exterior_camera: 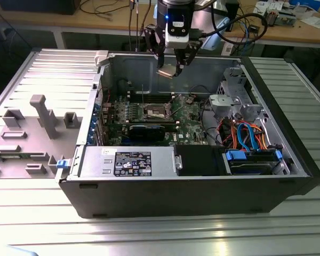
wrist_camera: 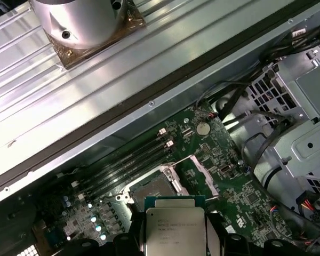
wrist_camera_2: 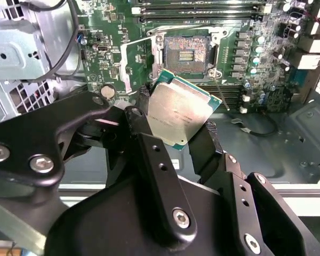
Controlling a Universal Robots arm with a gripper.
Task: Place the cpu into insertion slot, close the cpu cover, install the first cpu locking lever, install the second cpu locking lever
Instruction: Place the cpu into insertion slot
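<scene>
My gripper [exterior_camera: 171, 68] hangs above the open computer case, over its back wall, shut on the cpu [exterior_camera: 167, 71]. In the second wrist view the silver-topped cpu [wrist_camera_2: 181, 114] sits tilted between the two black fingers [wrist_camera_2: 144, 114]. The first wrist view has the cpu [wrist_camera: 175, 226] in front of the board. The insertion slot [exterior_camera: 156, 111] lies below on the green motherboard, its dark centre [wrist_camera_2: 186, 53] bare inside a silvery rim [wrist_camera: 149, 188]. The cpu cover [wrist_camera: 202, 173] appears swung open beside the slot [wrist_camera_2: 129, 66]. A thin locking lever [wrist_camera_2: 222, 96] stands up near the slot.
The case holds a grey power supply [exterior_camera: 130, 160] at the front, a metal drive cage [exterior_camera: 234, 101] and coloured cables [exterior_camera: 245, 136] on the exterior view's right. Memory slots [wrist_camera_2: 202, 10] run beside the socket. A grey fixture block [exterior_camera: 42, 114] stands outside the case on the exterior view's left.
</scene>
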